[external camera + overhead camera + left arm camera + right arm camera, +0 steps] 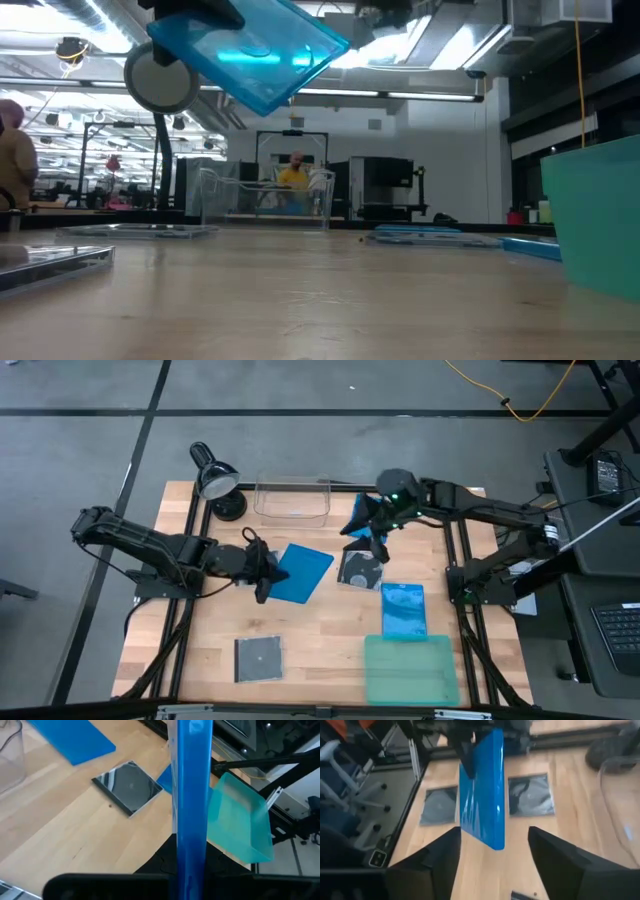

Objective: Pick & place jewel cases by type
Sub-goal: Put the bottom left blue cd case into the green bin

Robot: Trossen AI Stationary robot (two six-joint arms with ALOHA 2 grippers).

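Note:
My left gripper (266, 574) is shut on a translucent blue jewel case (303, 572), held in the air left of the table's middle; the low view shows this case (250, 48) high and tilted. My right gripper (492, 865) hangs open above the far middle of the table, with nothing between its fingers. A second blue case (403, 610) lies flat beside the teal tray. A third blue case (70, 740) lies flat near the clear bin. Three dark grey square cases (360, 568) (258, 658) lie flat on the wood. My left gripper pinches the blue case across its two flat faces, at the end nearest the table's left side (192, 870). The fingers come slanting down from the left. The case is lifted clear of the table, tilted, and runs out beyond the fingers toward the right.
A teal tray (410, 668) sits at the near right corner. A clear bin (292, 500) stands at the far edge, with a black desk lamp (215, 480) to its left. Bare wood shows at the near middle (320, 650).

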